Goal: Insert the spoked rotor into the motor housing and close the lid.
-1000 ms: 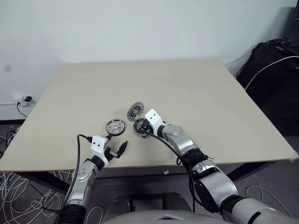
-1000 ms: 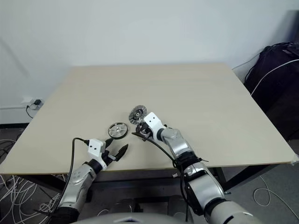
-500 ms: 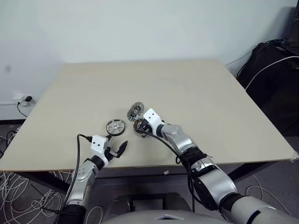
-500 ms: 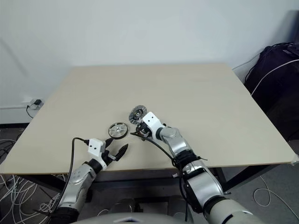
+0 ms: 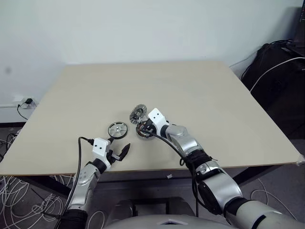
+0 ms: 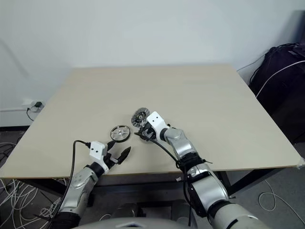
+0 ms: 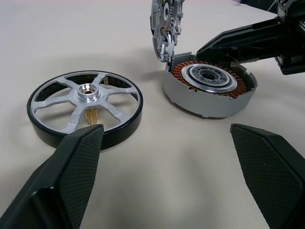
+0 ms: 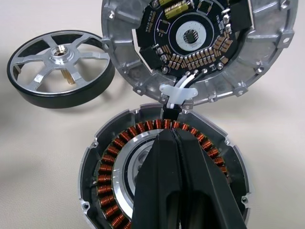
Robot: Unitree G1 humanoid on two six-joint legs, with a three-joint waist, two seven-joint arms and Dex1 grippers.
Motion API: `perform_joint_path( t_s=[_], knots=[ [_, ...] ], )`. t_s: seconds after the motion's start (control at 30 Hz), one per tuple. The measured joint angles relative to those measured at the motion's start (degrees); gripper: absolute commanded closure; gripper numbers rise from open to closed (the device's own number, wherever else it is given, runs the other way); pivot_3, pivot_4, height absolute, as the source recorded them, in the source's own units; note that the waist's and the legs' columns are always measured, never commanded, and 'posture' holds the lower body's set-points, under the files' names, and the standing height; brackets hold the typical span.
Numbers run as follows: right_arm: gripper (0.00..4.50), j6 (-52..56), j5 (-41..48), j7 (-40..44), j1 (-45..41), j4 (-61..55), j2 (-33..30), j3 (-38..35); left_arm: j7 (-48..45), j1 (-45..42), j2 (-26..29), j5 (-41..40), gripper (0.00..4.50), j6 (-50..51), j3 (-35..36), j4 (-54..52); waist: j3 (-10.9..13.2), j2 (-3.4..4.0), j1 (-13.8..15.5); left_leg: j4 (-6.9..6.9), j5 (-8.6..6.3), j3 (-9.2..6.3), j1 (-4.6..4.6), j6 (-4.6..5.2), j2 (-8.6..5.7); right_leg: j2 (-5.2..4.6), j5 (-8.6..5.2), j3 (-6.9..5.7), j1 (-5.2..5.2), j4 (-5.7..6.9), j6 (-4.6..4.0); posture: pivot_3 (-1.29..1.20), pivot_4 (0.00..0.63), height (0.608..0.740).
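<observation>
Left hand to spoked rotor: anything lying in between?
Nothing. In the left wrist view the open left hand faces the spoked rotor across bare table. The motor housing sits off to the side, not in that stretch.

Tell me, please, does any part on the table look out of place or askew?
Nothing looks damaged. The lid stands tilted up at the motor housing's rim, joined to it by white wires, circuit board exposed. The spoked rotor lies flat on the table beside it, not yet inserted.
</observation>
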Motion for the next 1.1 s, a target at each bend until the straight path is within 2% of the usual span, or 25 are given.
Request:
perform_joint_path(
  t_s=[0.23, 0.4, 0.6, 0.73, 0.93, 1.1],
  knots=[
    [4.48, -0.6, -0.4, -0.2, -0.1, 2.6, -0.1, 0.1, 1.1, 0.4, -0.3, -0.3, 0.0, 0.1, 0.3, -0.5, 0.0, 0.02, 0.0, 0.0, 0.0, 0.0, 0.03, 0.0, 0.0, 0.0, 0.0, 0.0, 0.02, 0.0, 0.0, 0.0, 0.0, 0.74],
    [4.48, 0.3, 1.6, 1.5, 3.9, -5.1, -1.7, -1.1, 4.3, 2.3, -0.3, -3.0, 0.0, 2.7, 3.9, -3.7, 0.0, 0.02, 0.0, -0.03, 0.0, -0.03, -0.01, 0.0, 0.01, -0.01, -0.02, 0.01, -0.01, -0.02, 0.0, 0.0, 0.0, 0.74],
    [4.48, 7.3, 7.4, 3.9, 9.9, -25.6, -4.3, -3.8, 3.3, 6.1, 0.1, -8.7, 0.0, 11.2, 5.5, -9.0, 0.0, 0.01, 0.2, 0.0, -0.01, -0.04, -0.11, -0.01, 0.02, -0.01, -0.04, -0.02, -0.07, -0.02, -0.02, 0.0, 0.0, 0.74],
    [4.48, 11.3, 8.8, 3.4, 11.1, -32.6, -5.5, -4.4, 3.6, 6.2, -1.0, -14.6, 0.0, 17.4, 7.5, -11.7, 0.0, 0.0, 0.4, 0.1, -0.01, -0.03, -0.1, -0.01, 0.04, -0.02, -0.18, -0.05, -0.02, 0.0, -0.26, 0.0, 0.0, 0.74],
    [4.48, 14.9, 9.8, 2.2, 12.2, -36.8, -5.8, -4.3, 6.1, 4.0, -2.0, -23.2, 0.0, 27.4, 10.5, -14.8, 0.0, -0.02, 0.4, 0.11, -0.01, -0.01, -0.11, -0.01, 0.03, -0.03, -0.17, -0.05, -0.02, -0.02, -0.26, 0.0, 0.0, 0.74],
    [4.48, 15.3, 9.8, 1.3, 12.5, -37.3, -5.8, -4.1, 12.5, -0.8, -3.8, -30.0, 0.0, 36.8, 14.6, -14.2, 0.0, -0.07, 0.5, 0.11, -0.01, -0.02, -0.11, -0.01, 0.02, -0.02, -0.15, -0.06, -0.01, -0.03, -0.21, 0.0, 0.0, 0.74]
  ],
)
